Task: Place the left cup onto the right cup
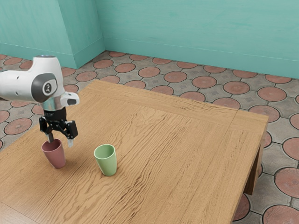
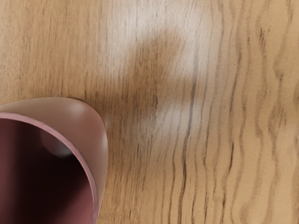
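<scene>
The teal walls (image 1: 196, 23) and the floor (image 1: 205, 81) of round reddish tiles take up the back of my exterior view. In front of them is the wooden counter (image 1: 187, 154), with its long grain running toward me. My white arm (image 1: 32, 84) comes in over the counter's edge at the exterior view's left and bends down at the wrist.

Two cups stand upright on the counter, mouths up. Both are in the part of the counter nearest the exterior view's lower left corner, well away from its far edge. The pink cup (image 1: 54, 156) is the one closer to the edge at the exterior view's left. The green cup (image 1: 106, 161) stands near it, toward the exterior view's right, with a strip of bare wood between them. They do not touch.

The claw (image 1: 60, 141) hangs right at the pink cup's rim and is released, its fingers spread wide. One finger dips at the cup's mouth. The other hangs outside the cup wall on the side facing the green cup. The wall on that side stands between them with nothing pressing on it. The cup sits flat on the wood, not lifted.

In the wrist view, the pink cup (image 2: 70, 126) shows just under my hand, with its rim and dark inside. Beside it is the counter (image 2: 210, 116), and a soft shadow (image 2: 154, 84) lies on the wood next to the cup.
</scene>
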